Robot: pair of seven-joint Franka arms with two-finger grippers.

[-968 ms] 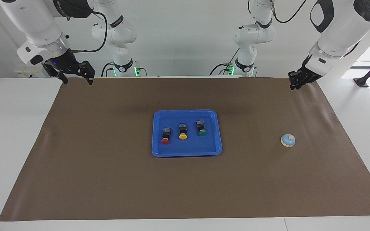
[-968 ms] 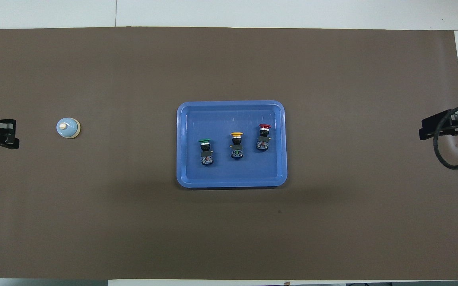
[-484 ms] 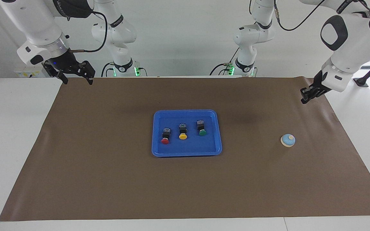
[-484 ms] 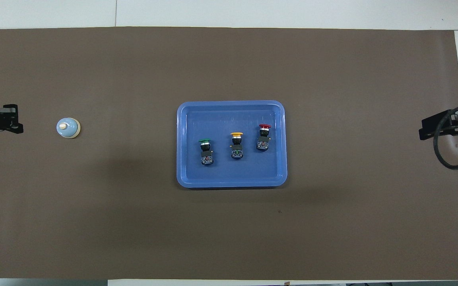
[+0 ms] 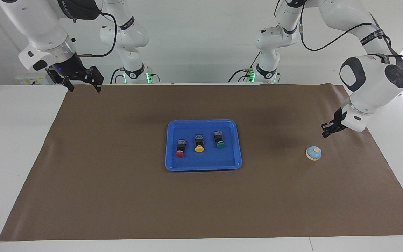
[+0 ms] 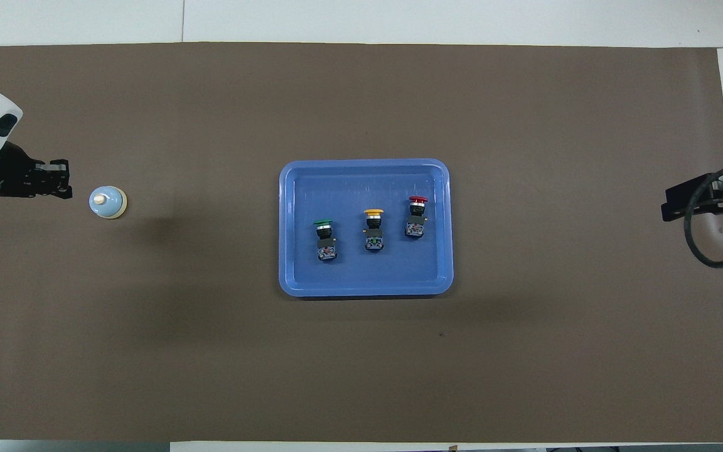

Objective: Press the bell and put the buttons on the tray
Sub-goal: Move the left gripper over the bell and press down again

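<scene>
The blue tray (image 5: 171, 164) (image 6: 289, 276) lies mid-mat and holds three buttons on their sides: red (image 5: 180, 148) (image 6: 416, 217), yellow (image 5: 199, 143) (image 6: 373, 230) and green (image 5: 219, 139) (image 6: 325, 239). The light-blue bell (image 5: 313, 153) (image 6: 108, 203) stands on the mat toward the left arm's end. My left gripper (image 5: 326, 133) (image 6: 65, 189) hangs shut, empty, low in the air just beside the bell, clear of it. My right gripper (image 5: 83, 85) (image 6: 668, 210) waits open and empty over the mat's edge at the right arm's end.
A brown mat (image 5: 117, 196) (image 6: 524, 351) covers most of the white table. A black cable (image 6: 706, 251) loops down from the right wrist. Both arm bases stand at the robots' edge of the table.
The left arm has swung down and out over the mat, bringing its shut gripper from the mat's edge to just beside the bell. The right arm, tray and buttons have not moved.
</scene>
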